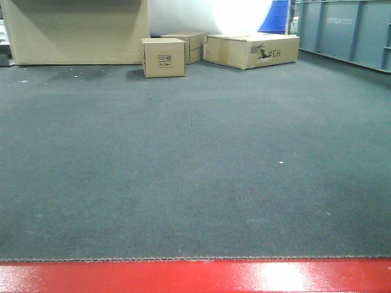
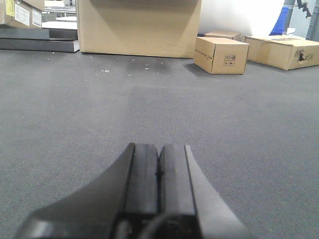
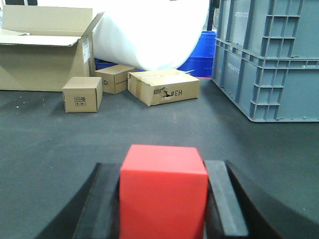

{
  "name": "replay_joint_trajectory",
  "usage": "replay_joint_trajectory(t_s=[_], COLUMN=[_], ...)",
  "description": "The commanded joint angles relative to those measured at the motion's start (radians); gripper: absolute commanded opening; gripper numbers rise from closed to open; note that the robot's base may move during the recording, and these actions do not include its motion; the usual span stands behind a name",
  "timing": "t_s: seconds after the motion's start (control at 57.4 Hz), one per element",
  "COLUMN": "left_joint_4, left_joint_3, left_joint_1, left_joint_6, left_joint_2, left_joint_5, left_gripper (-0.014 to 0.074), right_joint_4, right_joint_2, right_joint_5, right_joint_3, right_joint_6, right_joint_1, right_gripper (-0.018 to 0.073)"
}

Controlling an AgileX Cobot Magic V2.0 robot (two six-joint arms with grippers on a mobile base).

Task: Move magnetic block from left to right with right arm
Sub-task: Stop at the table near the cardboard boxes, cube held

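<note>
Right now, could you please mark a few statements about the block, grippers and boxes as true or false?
1. The right gripper grips the red block. True.
2. The left gripper is open. False: its fingers are pressed together, with nothing between.
3. In the right wrist view, the grey crates stand left of the boxes. False: they stand to the right.
4. A small box stands on the carpet. True.

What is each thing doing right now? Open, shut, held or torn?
right gripper: shut on the red block
red block: held between the gripper's fingers
left gripper: shut, empty
big cardboard box: flaps open
small cardboard box: closed
long cardboard box: closed, side torn
</note>
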Motion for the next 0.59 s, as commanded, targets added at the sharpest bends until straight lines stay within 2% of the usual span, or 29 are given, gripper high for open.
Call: replay_joint_trajectory(t_s=[0.0, 0.366, 0.471, 0.575], left_joint_4=[-0.005, -0.005, -0.005, -0.005], left_joint_3=[0.007, 0.007, 0.007, 0.007], left_joint_1=[0.001, 0.001, 0.001, 0.001], left_joint_6=[-0.006, -0.006, -0.006, -0.006], left_joint_2=[-0.009, -0.009, -0.009, -0.009], left_joint_5=[-0.085, -0.085, -0.085, -0.085], left_gripper=[-0.0126, -0.0126, -0.0126, -0.0126], right_joint_4=[-0.006, 0.022, 0.085, 0.164], right_joint_2=[0.02, 0.076, 0.196, 0.345], right_joint_5=[-0.092, -0.094, -0.079, -0.074], right_joint_3=[-0.025, -0.046, -0.108, -0.186], right_joint_6=[-0.007, -0.009, -0.083, -0.179], right_joint_1=[-0.001, -0.001, 0.001, 0.069], right_gripper=[0.0215, 0.0215, 0.0215, 0.0215])
